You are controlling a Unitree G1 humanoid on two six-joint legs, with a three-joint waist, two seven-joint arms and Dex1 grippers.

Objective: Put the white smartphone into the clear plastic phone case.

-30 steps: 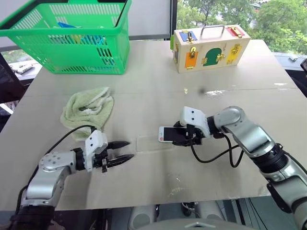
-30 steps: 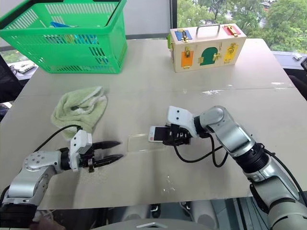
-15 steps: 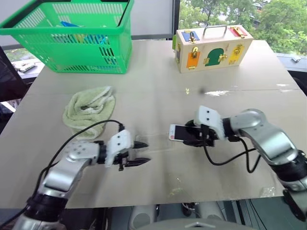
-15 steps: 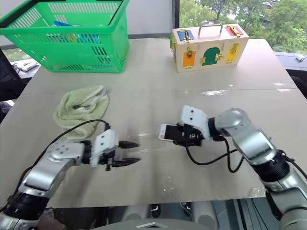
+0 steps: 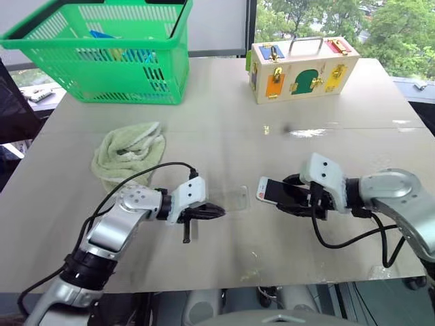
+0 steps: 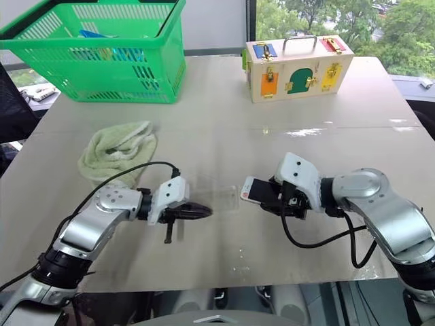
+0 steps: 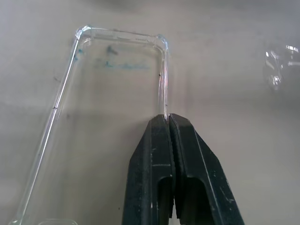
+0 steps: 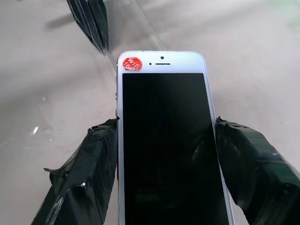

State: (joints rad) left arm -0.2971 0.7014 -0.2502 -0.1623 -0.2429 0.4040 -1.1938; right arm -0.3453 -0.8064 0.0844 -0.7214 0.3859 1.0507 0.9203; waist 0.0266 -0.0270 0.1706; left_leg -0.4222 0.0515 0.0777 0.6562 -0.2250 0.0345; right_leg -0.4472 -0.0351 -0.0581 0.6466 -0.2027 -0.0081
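Observation:
The clear plastic phone case lies flat on the table as a faint glossy outline. My left gripper is shut, its black fingertips pinched together on the case's long side wall. It reaches the case from the left. The white smartphone is screen up, with a red sticker on its top bezel. My right gripper is shut on it, taped fingers on its two long edges. The phone hangs just above the table, a short gap to the right of the case.
A crumpled green towel lies left of the case. A green basket stands at the back left and a wooden latch box at the back right. The table's front edge runs close below both grippers.
My left gripper moved right to the case and shut on its edge. My right gripper drew back to the right with the phone, widening the gap to the case.

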